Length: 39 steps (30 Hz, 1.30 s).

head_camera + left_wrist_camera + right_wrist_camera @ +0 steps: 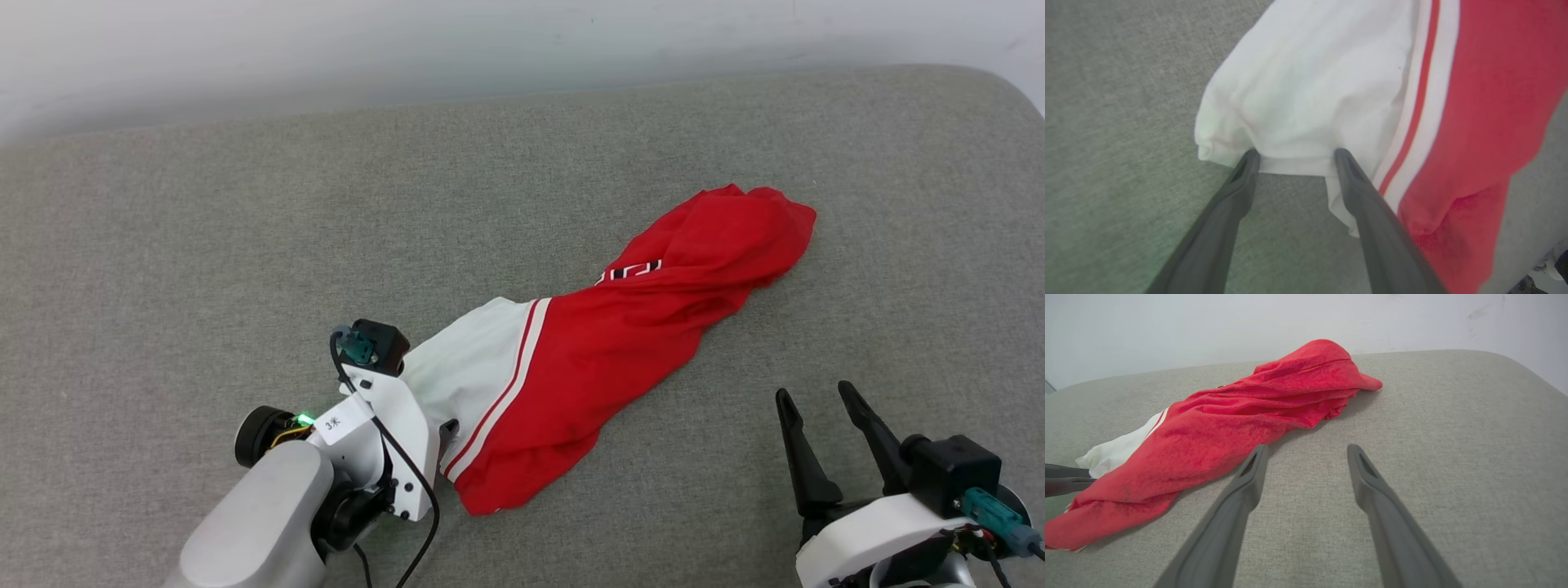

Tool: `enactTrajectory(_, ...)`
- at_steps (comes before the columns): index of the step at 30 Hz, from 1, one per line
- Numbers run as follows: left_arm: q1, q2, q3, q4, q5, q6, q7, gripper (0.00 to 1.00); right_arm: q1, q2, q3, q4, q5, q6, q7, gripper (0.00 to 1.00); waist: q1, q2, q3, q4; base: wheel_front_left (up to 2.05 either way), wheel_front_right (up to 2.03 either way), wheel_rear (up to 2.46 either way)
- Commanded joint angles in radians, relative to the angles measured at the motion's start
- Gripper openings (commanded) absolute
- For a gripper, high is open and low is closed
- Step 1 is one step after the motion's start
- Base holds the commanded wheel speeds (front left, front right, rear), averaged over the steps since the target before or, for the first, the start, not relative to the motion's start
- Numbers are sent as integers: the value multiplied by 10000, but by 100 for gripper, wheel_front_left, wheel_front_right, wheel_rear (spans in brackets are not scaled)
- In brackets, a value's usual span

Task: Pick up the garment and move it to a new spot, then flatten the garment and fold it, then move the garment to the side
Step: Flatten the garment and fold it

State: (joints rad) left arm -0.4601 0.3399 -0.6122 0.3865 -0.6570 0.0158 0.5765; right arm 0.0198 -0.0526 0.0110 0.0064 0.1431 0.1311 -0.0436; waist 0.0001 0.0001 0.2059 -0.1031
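The garment (620,343) lies bunched in a long diagonal heap on the grey cushion, its red body toward the far right and a white sleeve with red-white striped trim at the near left. Part of its black lettering (633,269) shows on top. My left gripper (433,408) hangs over the sleeve end. In the left wrist view the left gripper (1296,157) is open, both fingertips (1251,157) touching the edge of the white sleeve (1310,90). My right gripper (815,392) stands open at the near right, apart from the cloth; over bare cushion in its own view (1307,448), with the garment (1241,424) to its left.
The grey cushioned surface (245,229) stretches wide on all sides of the garment. A white wall (490,41) runs behind it, and the cushion rounds off at the far right corner (1012,90). A black cable (408,465) loops off my left wrist.
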Motion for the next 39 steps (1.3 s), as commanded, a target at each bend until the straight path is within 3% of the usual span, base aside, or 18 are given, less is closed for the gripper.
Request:
enactTrajectory(1,554,-76,-413,558,-151,-138,595,0,-189,35,29,78,84,-7,-46,100,-1,-1,-17,-24,0,0,0)
enactTrajectory(3,479,-53,-474,663,-112,-230,595,0,-225,36,50,141,177,-7,-76,100,-1,-1,-51,-63,0,0,0)
enactTrajectory(10,16,-151,-66,-57,131,-335,-1037,0,-74,36,-108,331,378,-5,-161,100,-1,-1,-279,-87,0,0,0)
enactTrajectory(15,-68,103,388,-734,546,218,-2259,0,-43,37,-212,385,438,-5,-134,100,-1,-1,-424,17,0,0,0)
enactTrajectory(28,438,1023,2354,-777,252,1676,-3864,0,-32,32,-260,343,488,-5,78,100,-1,-1,-358,242,0,0,0)
enactTrajectory(35,907,1070,2929,97,-184,1950,-4242,0,-82,32,-317,275,444,-5,136,100,-1,-1,-148,360,0,0,0)
enactTrajectory(39,1191,905,2929,474,-399,1799,-4348,0,-118,32,-358,205,363,-5,163,100,-1,-1,-101,434,0,0,0)
